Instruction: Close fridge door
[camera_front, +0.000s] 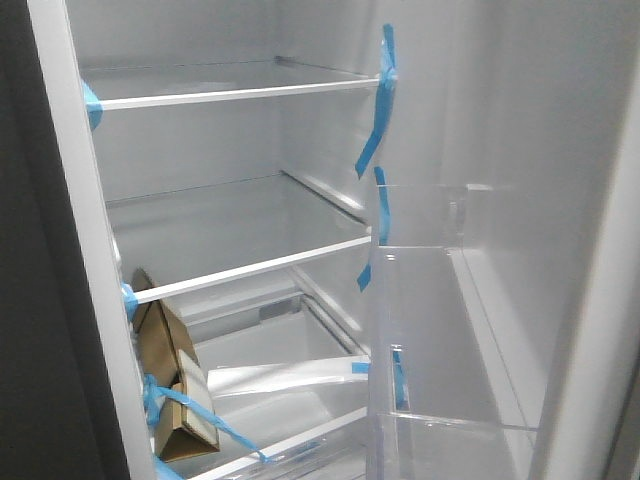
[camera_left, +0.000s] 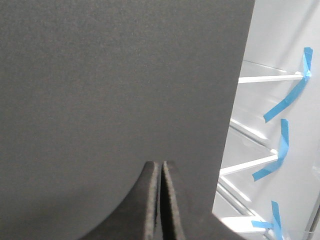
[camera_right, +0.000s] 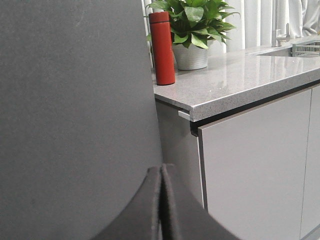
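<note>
The fridge door stands open at the right of the front view, showing its white liner, clear plastic bins and blue tape strips. Neither gripper shows in the front view. In the right wrist view my right gripper is shut and empty, its tips close to a matte dark grey face, the door's outside; I cannot tell if they touch. In the left wrist view my left gripper is shut and empty, close in front of the other dark grey door panel.
The fridge's inside has glass shelves with blue tape, and a brown carton taped at the lower left. Beside the door stand a grey stone counter, light grey cabinet fronts, a red flask and a potted plant.
</note>
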